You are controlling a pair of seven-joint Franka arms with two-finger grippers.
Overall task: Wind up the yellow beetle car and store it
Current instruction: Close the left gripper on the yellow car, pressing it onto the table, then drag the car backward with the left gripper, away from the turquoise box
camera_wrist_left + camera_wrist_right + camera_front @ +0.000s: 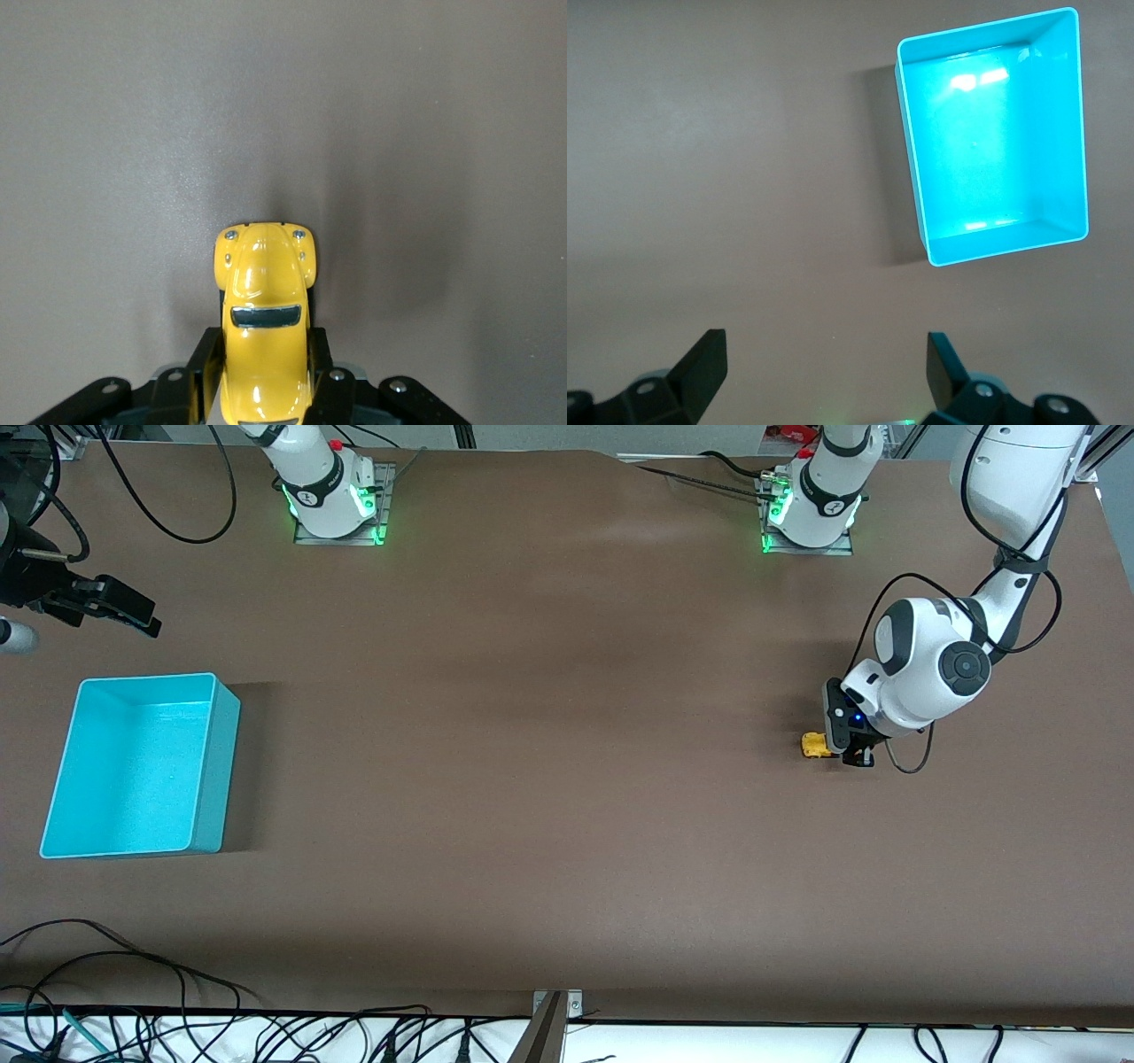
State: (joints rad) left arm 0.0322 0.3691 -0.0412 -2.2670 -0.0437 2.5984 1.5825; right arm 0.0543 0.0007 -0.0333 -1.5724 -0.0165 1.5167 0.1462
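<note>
The yellow beetle car is low at the brown table, toward the left arm's end. My left gripper is down on it. In the left wrist view the car sits lengthwise between my two black fingers, which press against its sides, and its rounded nose sticks out past them. My left gripper is shut on the car. My right gripper hangs open and empty over the right arm's end of the table. Its fingers are spread wide in the right wrist view.
An empty turquoise bin stands at the right arm's end of the table and also shows in the right wrist view. Cables lie along the table's edge nearest the front camera.
</note>
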